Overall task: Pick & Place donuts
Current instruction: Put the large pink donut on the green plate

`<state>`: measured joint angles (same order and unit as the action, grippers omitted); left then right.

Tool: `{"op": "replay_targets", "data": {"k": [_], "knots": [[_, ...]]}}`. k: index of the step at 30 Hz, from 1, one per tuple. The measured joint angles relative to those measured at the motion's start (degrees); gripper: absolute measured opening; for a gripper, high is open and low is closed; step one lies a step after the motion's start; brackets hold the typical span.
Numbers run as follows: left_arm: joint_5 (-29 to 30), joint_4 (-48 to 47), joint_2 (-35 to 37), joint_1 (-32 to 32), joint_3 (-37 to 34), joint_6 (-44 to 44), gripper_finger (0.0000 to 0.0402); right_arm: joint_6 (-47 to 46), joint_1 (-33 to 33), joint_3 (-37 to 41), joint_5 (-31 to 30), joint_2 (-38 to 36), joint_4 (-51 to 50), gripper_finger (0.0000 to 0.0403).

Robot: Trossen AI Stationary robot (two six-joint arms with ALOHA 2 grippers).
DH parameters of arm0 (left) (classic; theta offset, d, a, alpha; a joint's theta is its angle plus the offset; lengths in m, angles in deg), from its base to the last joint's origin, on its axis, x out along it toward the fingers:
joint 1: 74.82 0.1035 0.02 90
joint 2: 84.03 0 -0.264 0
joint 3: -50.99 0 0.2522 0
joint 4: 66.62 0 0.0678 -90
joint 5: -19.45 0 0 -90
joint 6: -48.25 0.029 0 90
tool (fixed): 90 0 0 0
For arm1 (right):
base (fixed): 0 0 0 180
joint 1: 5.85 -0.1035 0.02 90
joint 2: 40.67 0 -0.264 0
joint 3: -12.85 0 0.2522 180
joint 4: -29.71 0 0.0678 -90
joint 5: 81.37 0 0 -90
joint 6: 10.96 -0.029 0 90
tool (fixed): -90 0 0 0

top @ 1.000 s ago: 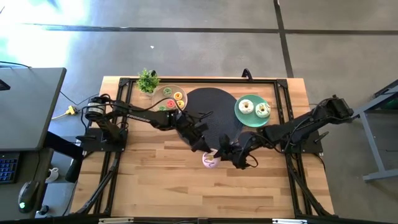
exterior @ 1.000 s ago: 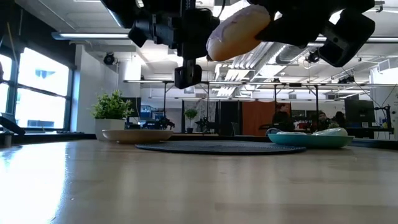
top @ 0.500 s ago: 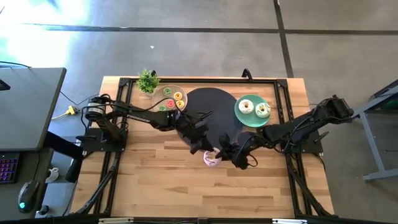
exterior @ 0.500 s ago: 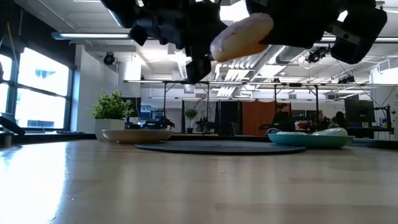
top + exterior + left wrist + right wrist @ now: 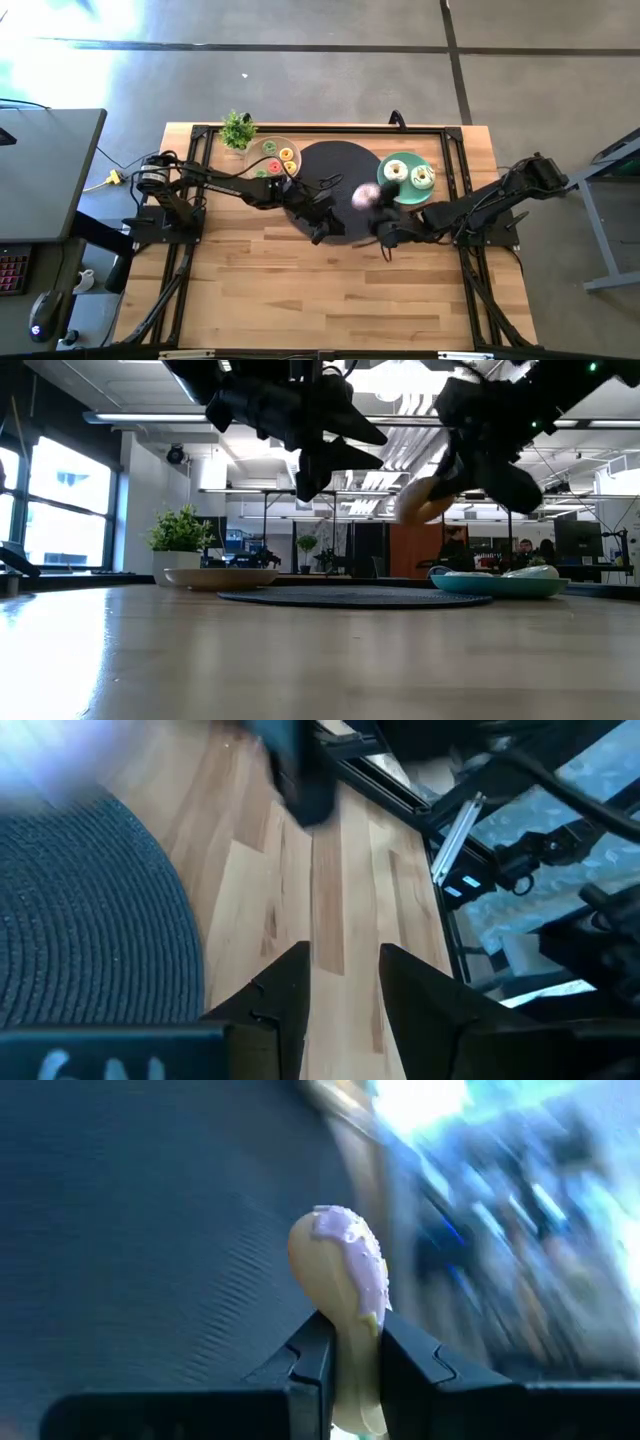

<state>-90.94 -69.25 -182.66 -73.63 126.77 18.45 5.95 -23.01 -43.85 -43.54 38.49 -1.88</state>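
- Held donut (image 5: 345, 1295): beige, lilac-pink frosting.
- Mat (image 5: 335, 165): black, ribbed.
- Plate at 3 o'clock of it (image 5: 386, 184): teal.
- Plate at 9 o'clock (image 5: 258, 149): beige.
- Table (image 5: 280, 300): light wood.

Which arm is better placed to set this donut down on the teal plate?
Right: the right gripper already clamps the pink-frosted donut over the black mat, beside the teal plate. The left gripper is empty.

Pink-frosted donut (image 5: 363, 198) (image 5: 345, 1295): beige underside, frosting up, lifted clear of the table, near centre, just at 9 o'clock of the teal plate. Two white-frosted donuts (image 5: 408, 174): flat, at 2 o'clock. Red, yellow and green mini donuts (image 5: 277, 160): flat, at 11 o'clock.
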Motion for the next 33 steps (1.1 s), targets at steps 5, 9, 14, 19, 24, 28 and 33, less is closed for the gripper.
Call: {"op": "replay_targets", "data": {"k": [5,9,14,19,24,28,33], "knots": [[0.01,-0.13,-0.02,-0.05,-0.01,0.00,0.0122,-27.23,0.48,-0.02,-12.51,-0.13,-13.60,0.0055],[0.05,-0.12,-0.02,-0.04,0.00,0.00,0.0122,-39.54,2.85,-0.02,-3.16,-0.13,-21.99,0.0052],[0.05,-0.14,-0.04,-0.04,-0.01,-0.07,0.0122,-48.97,6.00,2.87,-3.68,-0.13,-25.42,0.0042],[-1.24,-0.12,-0.06,-0.06,-0.01,-3.22,0.0122,-54.15,10.31,7.87,-0.06,-0.13,-24.72,0.0038],[-1.53,-0.12,-0.08,-0.04,-0.01,-5.35,0.0122,-53.76,12.71,11.25,2.50,-0.15,-22.53,0.0038],[-1.52,-0.12,-0.08,-0.04,-0.01,-5.31,0.0122,-48.07,12.82,12.48,1.84,-0.14,-19.61,0.0052],[-1.50,-0.12,-0.10,-0.04,-0.01,-5.26,0.0122,-42.82,12.80,12.41,1.82,-0.14,-18.39,0.0094]]}}
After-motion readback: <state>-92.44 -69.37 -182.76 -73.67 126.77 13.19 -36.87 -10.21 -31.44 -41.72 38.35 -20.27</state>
